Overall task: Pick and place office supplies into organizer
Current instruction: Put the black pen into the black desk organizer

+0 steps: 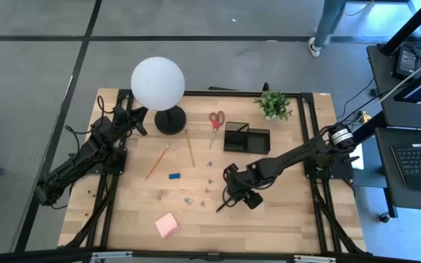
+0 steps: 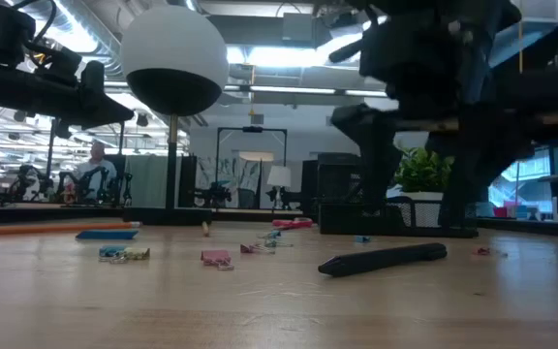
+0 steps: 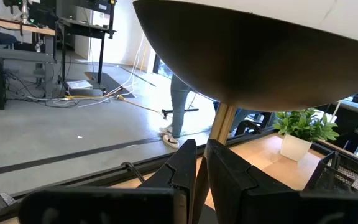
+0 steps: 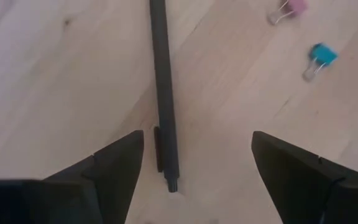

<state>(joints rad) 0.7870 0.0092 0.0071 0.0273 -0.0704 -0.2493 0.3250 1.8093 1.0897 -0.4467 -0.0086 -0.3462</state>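
Right gripper [image 4: 194,165] fingers spread wide, hovering over black pen [image 4: 163,93], pen lying flat on table [image 1: 283,219] between fingers, not gripped. Pen sits on near side of organizer [image 1: 246,138], well apart from it. Scissors [image 1: 215,123] just beside organizer, on lamp [image 1: 158,84] side. Clips [image 4: 321,57] scattered near pen. Left gripper [image 3: 199,169] fingers nearly together, empty, parked by lamp, far from organizer.

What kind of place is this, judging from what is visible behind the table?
Probably an open-plan office or lab. A person sits at a far desk under ceiling strip lights, a workstation with a keyboard stands beside the wooden table, and cables lie across the grey floor.
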